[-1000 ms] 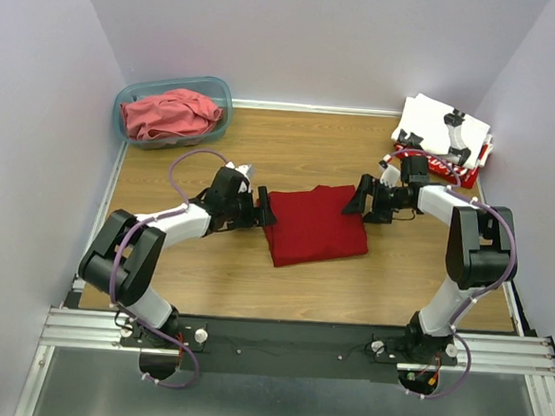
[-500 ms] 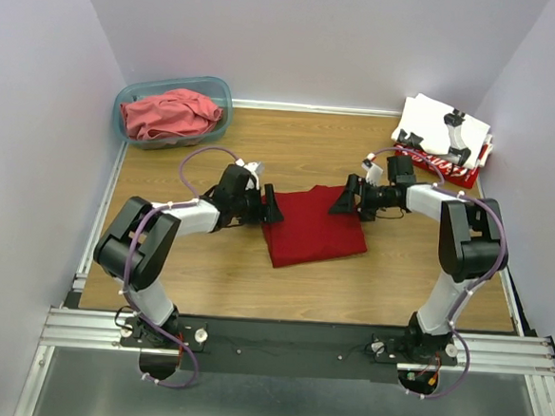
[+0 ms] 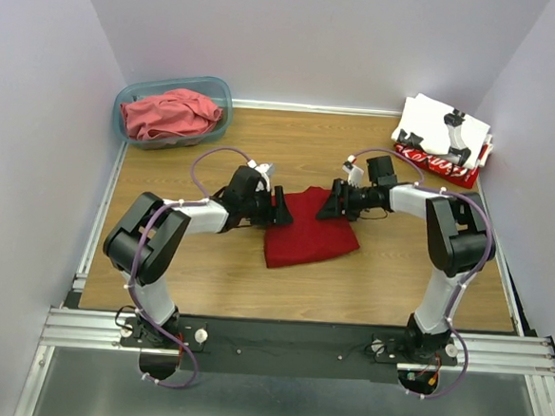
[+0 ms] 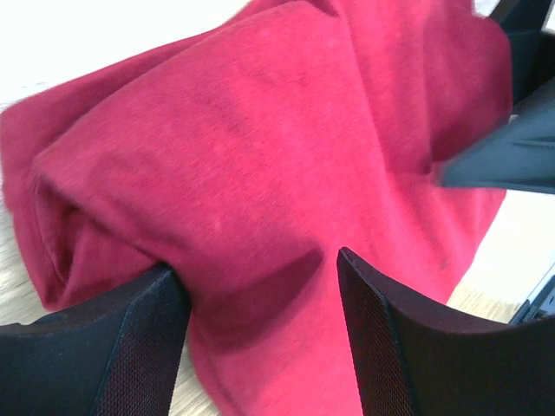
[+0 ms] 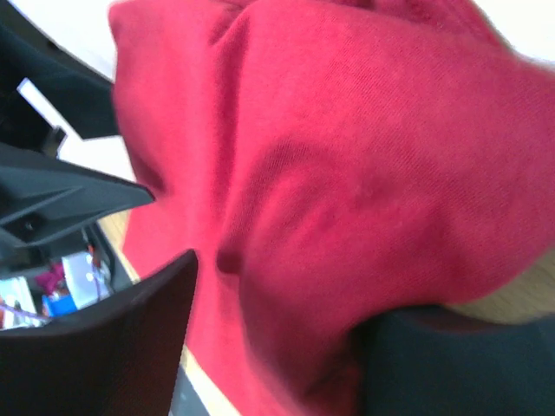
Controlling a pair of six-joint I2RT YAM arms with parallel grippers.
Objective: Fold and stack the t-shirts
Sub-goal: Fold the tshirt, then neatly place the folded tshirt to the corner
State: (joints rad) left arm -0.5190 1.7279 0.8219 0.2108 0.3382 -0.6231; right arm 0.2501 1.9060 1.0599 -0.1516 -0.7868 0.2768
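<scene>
A folded deep red t-shirt (image 3: 309, 231) lies mid-table, bunched at its far edge. My left gripper (image 3: 279, 211) is at its left far corner and my right gripper (image 3: 331, 204) at its right far corner, close together. In the left wrist view the red cloth (image 4: 260, 173) fills the gap of the left gripper (image 4: 260, 347), whose fingers stand wide. The right gripper (image 5: 277, 303) likewise straddles a bulge of red cloth (image 5: 364, 173). A coral t-shirt (image 3: 170, 113) lies crumpled in the teal tub. A white printed t-shirt (image 3: 445, 125) tops a red lettered one (image 3: 447, 167) at the back right.
The teal tub (image 3: 224, 90) stands in the back left corner. Walls close in the table on the left, back and right. Bare wood shows in front of the red shirt and between it and the tub.
Both grippers have moved inward toward each other over the red shirt's far edge, squeezing the shirt narrower. Their jaws have narrowed round the cloth.
</scene>
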